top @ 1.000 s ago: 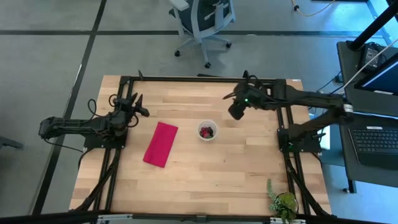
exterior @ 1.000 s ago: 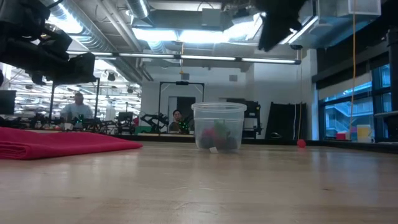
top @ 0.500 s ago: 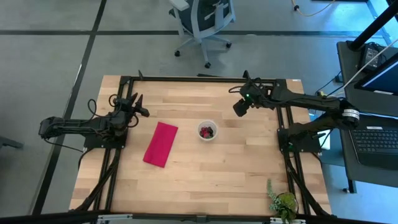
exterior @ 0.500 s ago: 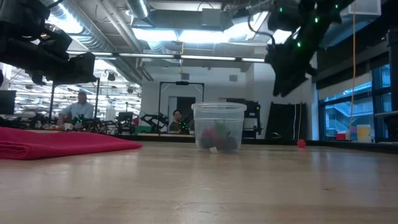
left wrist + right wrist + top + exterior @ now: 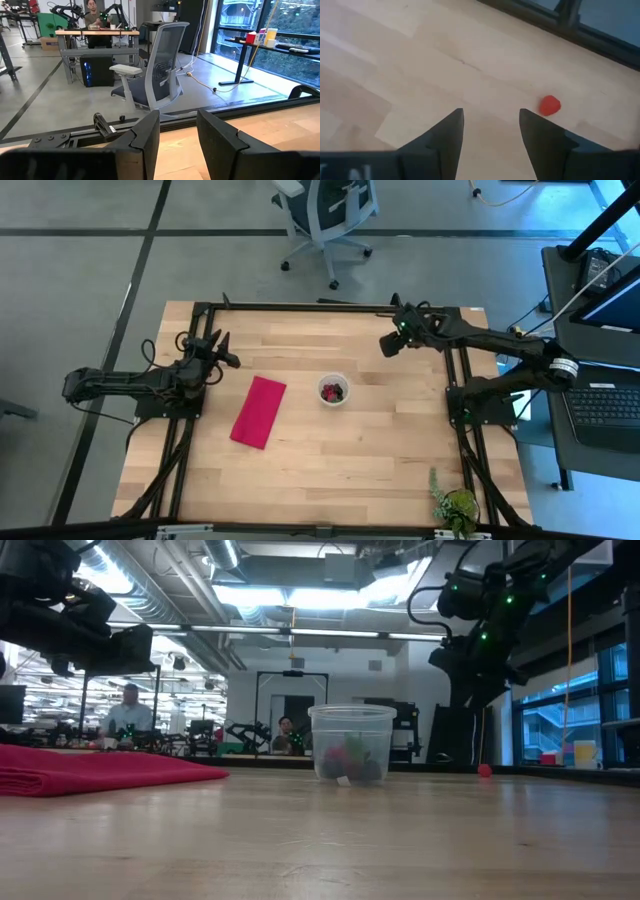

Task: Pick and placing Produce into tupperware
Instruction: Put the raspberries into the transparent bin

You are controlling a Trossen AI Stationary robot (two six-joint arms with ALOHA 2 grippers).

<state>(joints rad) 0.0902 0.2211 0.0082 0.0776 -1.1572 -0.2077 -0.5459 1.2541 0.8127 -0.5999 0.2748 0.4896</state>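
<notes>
Right gripper (image 5: 489, 131), fingers apart and empty, hovers near a red berry (image 5: 550, 105), well beyond the cup (image 5: 333, 390); left gripper (image 5: 177, 145) empty, apart.

In the high view, bare table (image 5: 380, 450) filled the lower half; only the tupperware (image 5: 333, 390) at center, the magenta cloth (image 5: 258, 411) left of it, 1 plant (image 5: 455, 506) at lower right and the black frame and arm supports interrupted it.

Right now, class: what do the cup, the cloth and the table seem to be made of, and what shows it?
Cup: likely thin plastic, clear-whitish; the fruit inside shows through its wall.
Cloth: soft magenta fabric, matte; in the low view it lies in low folds.
Table: light wood, probably butcher-block, smooth; grain and joined strips show from above.
</notes>
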